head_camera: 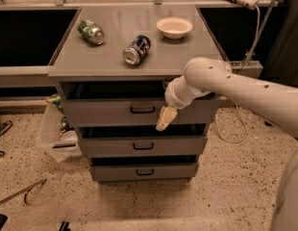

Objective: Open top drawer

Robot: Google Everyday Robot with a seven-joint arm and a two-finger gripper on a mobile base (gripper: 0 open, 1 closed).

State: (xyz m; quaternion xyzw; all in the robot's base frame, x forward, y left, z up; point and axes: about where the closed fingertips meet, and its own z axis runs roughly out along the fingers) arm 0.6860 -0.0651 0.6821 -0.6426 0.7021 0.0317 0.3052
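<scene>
The top drawer (101, 113) is the widest grey front, just under the cabinet top, with a small black loop handle (142, 109) at its centre. A dark gap shows above its front. My gripper (166, 118), cream-coloured at the end of the white arm (235, 88), hangs in front of the top drawer's front. It is just right of the handle and slightly below it, not on it. Two narrower grey drawers, the middle (110, 147) and the bottom (115, 172), sit below.
On the cabinet top (67, 64) lie a green can (91, 32), a blue can (137, 49) and a white bowl (174, 27). A clear plastic bin (55, 136) with clutter stands on the floor to the left. Cables hang at the right.
</scene>
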